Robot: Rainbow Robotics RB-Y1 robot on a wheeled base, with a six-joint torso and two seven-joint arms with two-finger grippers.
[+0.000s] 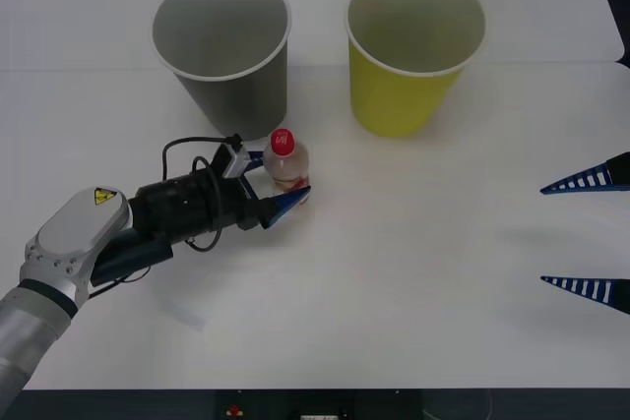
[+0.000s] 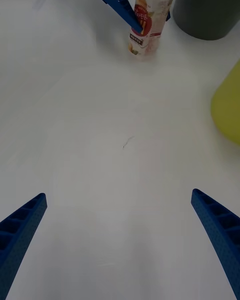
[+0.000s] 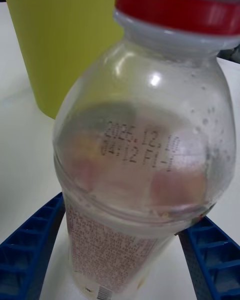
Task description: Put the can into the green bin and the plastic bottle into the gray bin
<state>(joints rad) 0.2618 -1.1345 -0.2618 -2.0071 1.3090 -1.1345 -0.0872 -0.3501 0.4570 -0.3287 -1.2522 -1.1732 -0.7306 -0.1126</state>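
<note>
White table (image 1: 413,272), left hand (image 1: 280,182) around upright plastic bottle (image 1: 285,159)

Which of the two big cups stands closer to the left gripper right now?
The gray bin, directly behind the left gripper and the plastic bottle between its jaws. The yellow cup stands farther toward the robot's right.

White table (image 1: 413,272) carries gray bin (image 1: 224,46), yellow cup (image 1: 411,51), upright plastic bottle (image 1: 285,166).
</note>
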